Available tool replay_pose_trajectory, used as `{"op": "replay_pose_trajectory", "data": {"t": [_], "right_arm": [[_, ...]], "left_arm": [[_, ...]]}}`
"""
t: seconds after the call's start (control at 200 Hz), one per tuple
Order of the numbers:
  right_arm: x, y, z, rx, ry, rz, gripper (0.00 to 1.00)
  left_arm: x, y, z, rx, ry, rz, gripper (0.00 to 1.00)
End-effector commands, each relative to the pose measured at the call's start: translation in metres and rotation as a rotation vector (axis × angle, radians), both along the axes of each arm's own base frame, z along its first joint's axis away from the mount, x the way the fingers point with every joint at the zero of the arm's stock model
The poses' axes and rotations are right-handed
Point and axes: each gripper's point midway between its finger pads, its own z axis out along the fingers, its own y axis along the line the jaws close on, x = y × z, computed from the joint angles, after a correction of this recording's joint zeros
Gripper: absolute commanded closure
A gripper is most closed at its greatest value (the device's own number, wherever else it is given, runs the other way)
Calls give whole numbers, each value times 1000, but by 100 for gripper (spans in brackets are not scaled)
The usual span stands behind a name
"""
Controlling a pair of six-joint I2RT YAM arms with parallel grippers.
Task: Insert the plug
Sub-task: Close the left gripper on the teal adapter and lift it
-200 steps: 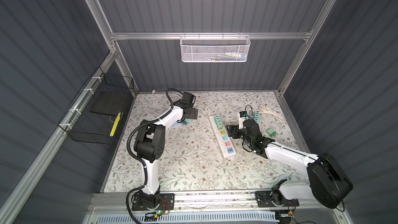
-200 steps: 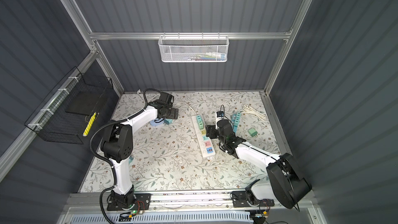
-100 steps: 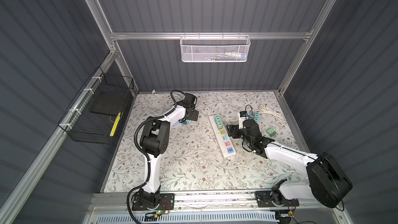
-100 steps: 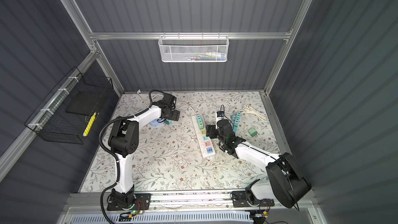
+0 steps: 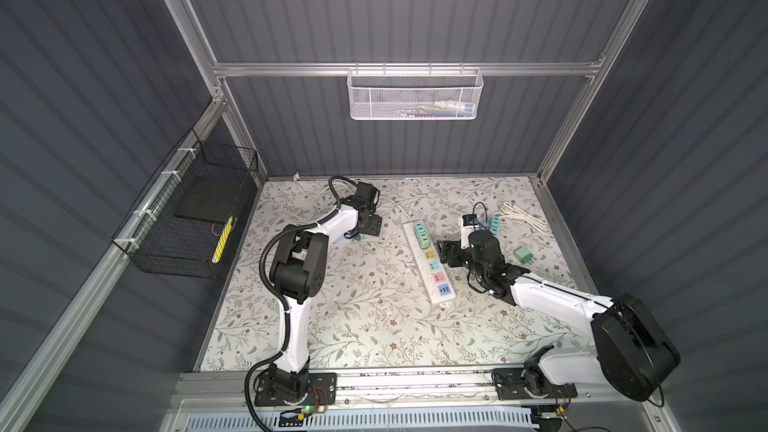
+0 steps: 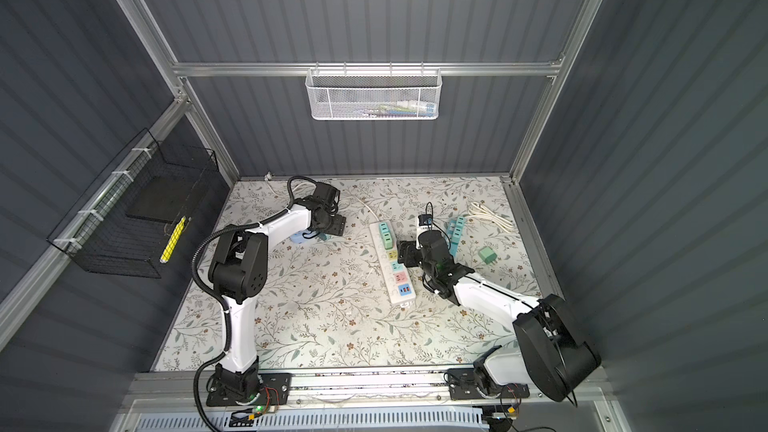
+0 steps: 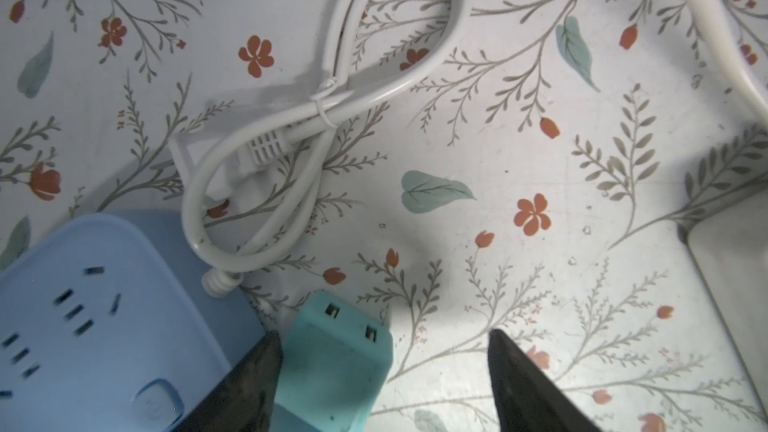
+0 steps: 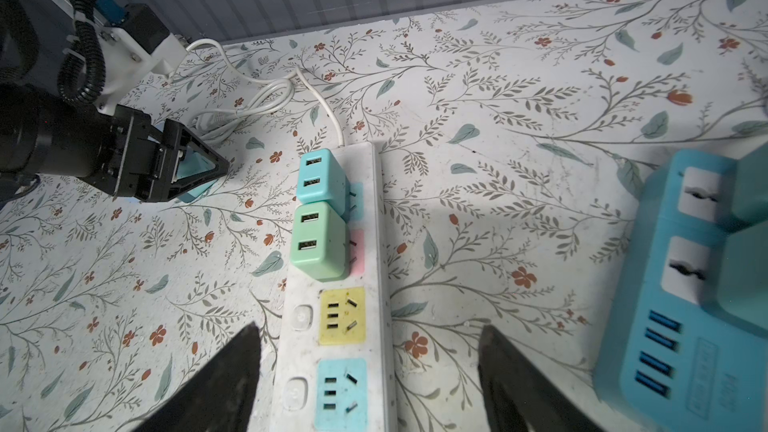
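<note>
Over by the far edge of the tabletop (image 5: 353,305), a bit left of the middle, the left hand (image 7: 384,336) sits low around a teal plug (image 7: 332,359). The plug lies flat on the tabletop with its two USB ports facing the far edge, just beside a light-blue power strip (image 7: 104,305). The hand's fingers (image 7: 523,380) are apart. One finger is right up against the plug on the strip side, and the other has a clear gap of bare tabletop before it, so it's not clamped on anything. A tied-up white cable (image 7: 332,89) lies a little past the plug.

The white power strip (image 8: 374,243) runs far-to-near across the middle of the tabletop. It already has a teal charger (image 8: 320,178) and a green charger (image 8: 318,243) plugged in side by side at its far end (those two touch each other). Next down the strip are a yellow socket (image 8: 341,316) and a blue socket (image 8: 340,388), both empty.

The right hand (image 8: 369,328) hovers over that stretch. Its fingers are spread wide on either side of the strip and touch neither edge, as far as I can see. Just to its right sits a blue socket block (image 8: 685,326), and a loose green plug (image 5: 523,255) lies nearer the right edge.
</note>
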Motion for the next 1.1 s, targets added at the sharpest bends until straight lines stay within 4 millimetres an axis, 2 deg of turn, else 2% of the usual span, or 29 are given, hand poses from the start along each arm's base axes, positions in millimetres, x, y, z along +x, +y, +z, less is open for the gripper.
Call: {"op": "replay_pose_trajectory", "data": {"t": [0.0, 0.15, 0.305, 0.565, 0.66, 0.78, 0.84, 0.931, 1.096], "right_arm": [[2, -2, 0, 2, -5, -11, 18], [1, -2, 3, 6, -11, -9, 17], [1, -3, 3, 0, -14, -15, 17], [1, -3, 4, 4, -13, -11, 17], [0, -2, 3, 4, -11, -9, 17], [0, -3, 4, 3, -12, -10, 17], [0, -3, 5, 2, -14, -10, 17], [0, -3, 5, 2, -16, -11, 17], [-1, -4, 8, 3, -21, -11, 17]], "left_arm": [[-14, 2, -18, -4, 69, 11, 23], [-29, -8, -22, -68, 105, 19, 25], [-43, -17, -22, -52, 101, 12, 26], [-55, -23, -12, -28, 104, -5, 24], [-52, -16, -11, 17, 90, 17, 24], [-48, 2, -17, 126, 105, 82, 31], [-48, 4, -22, 145, 119, 90, 35], [-50, 2, -28, 139, 134, 77, 41], [-54, -7, -26, 85, 125, 45, 51]]}}
